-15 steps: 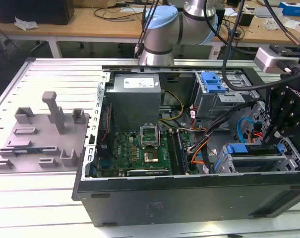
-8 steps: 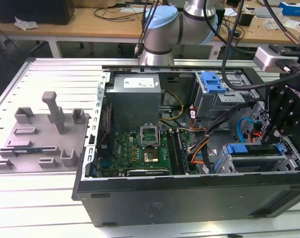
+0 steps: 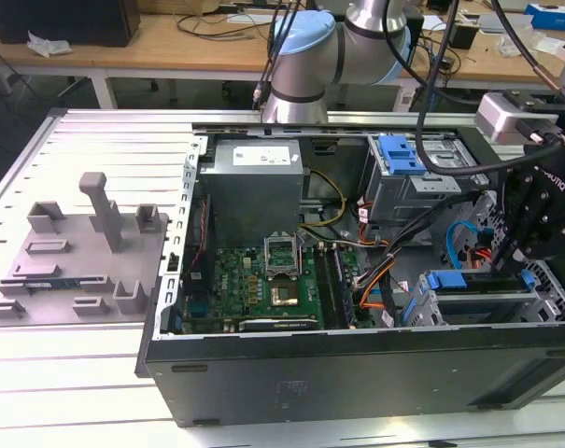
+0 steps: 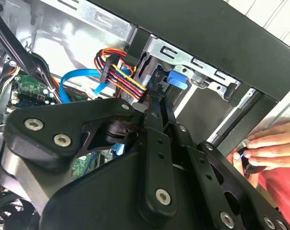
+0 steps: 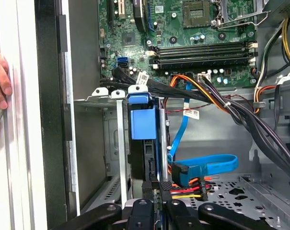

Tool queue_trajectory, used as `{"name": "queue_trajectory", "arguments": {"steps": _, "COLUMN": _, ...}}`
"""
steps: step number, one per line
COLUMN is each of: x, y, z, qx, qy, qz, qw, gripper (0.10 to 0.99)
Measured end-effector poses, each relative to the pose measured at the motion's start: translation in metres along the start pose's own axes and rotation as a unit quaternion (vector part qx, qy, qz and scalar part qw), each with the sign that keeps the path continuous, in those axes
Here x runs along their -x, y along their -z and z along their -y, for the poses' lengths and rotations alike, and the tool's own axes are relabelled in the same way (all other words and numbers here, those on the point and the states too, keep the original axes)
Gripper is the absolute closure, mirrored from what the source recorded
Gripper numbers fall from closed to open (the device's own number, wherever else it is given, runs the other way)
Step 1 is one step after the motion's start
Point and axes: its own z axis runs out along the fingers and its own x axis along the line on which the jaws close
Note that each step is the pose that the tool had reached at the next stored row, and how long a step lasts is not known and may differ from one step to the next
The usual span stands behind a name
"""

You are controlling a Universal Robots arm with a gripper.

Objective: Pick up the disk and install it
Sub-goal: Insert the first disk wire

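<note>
Slatted metal bench (image 3: pixel 67 373) carries an open computer case (image 3: pixel 357 369). Disk (image 5: pixel 144 125) stands on edge in the drive cage (image 5: pixel 99 96) at the case's front corner, jaws clamped on its rear end.

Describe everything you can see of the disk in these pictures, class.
The disk stands on edge in the metal drive cage at the computer case's front corner. In the first wrist view it shows a bright blue plastic bracket on its end and a dark narrow edge below. The gripper sits at its near end, beside red, yellow and black power wires. In the exterior view, the blue bracket shows among the cage slots. Its label is hidden.
</note>
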Motion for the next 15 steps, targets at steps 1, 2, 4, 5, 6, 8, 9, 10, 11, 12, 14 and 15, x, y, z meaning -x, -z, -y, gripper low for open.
{"name": "queue_trajectory", "arguments": {"steps": 1, "x": 0.0001, "y": -0.0013, "z": 0.0000, "qx": 0.0000, "qy": 0.000, "qz": 0.0000, "qw": 1.0000, "gripper": 0.922}}
{"name": "queue_trajectory", "arguments": {"steps": 2, "x": 0.0001, "y": -0.0020, "z": 0.0000, "qx": 0.0000, "qy": 0.000, "qz": -0.0001, "qw": 1.0000, "gripper": 0.922}}
{"name": "queue_trajectory", "arguments": {"steps": 4, "x": -0.0002, "y": -0.0039, "z": 0.0000, "qx": 0.0000, "qy": 0.000, "qz": 0.0000, "qw": 1.0000, "gripper": 0.922}}
{"name": "queue_trajectory", "arguments": {"steps": 5, "x": -0.0004, "y": -0.0044, "z": 0.0000, "qx": 0.0000, "qy": 0.000, "qz": 0.0001, "qw": 1.0000, "gripper": 0.922}}
{"name": "queue_trajectory", "arguments": {"steps": 6, "x": -0.0007, "y": -0.0047, "z": 0.0001, "qx": 0.0000, "qy": 0.000, "qz": 0.0001, "qw": 1.0000, "gripper": 0.922}}
{"name": "queue_trajectory", "arguments": {"steps": 8, "x": -0.0013, "y": -0.0053, "z": 0.0001, "qx": 0.0000, "qy": 0.000, "qz": -0.0001, "qw": 1.0000, "gripper": 0.922}}
{"name": "queue_trajectory", "arguments": {"steps": 9, "x": -0.0017, "y": -0.0058, "z": 0.0002, "qx": 0.0000, "qy": 0.000, "qz": -0.0001, "qw": 1.0000, "gripper": 0.922}}
{"name": "queue_trajectory", "arguments": {"steps": 10, "x": -0.0022, "y": -0.0065, "z": 0.0002, "qx": 0.0000, "qy": 0.000, "qz": 0.0000, "qw": 1.0000, "gripper": 0.922}}
{"name": "queue_trajectory", "arguments": {"steps": 11, "x": -0.0026, "y": -0.0068, "z": 0.0002, "qx": -0.0001, "qy": 0.000, "qz": -0.0002, "qw": 1.0000, "gripper": 0.922}}
{"name": "queue_trajectory", "arguments": {"steps": 12, "x": -0.0029, "y": -0.0072, "z": 0.0002, "qx": -0.0001, "qy": 0.000, "qz": -0.0002, "qw": 1.0000, "gripper": 0.922}}
{"name": "queue_trajectory", "arguments": {"steps": 14, "x": -0.0030, "y": -0.0076, "z": 0.0002, "qx": 0.0000, "qy": 0.000, "qz": 0.0000, "qw": 1.0000, "gripper": 0.922}}
{"name": "queue_trajectory", "arguments": {"steps": 15, "x": -0.0030, "y": -0.0078, "z": 0.0002, "qx": 0.0001, "qy": 0.000, "qz": 0.0002, "qw": 1.0000, "gripper": 0.910}}
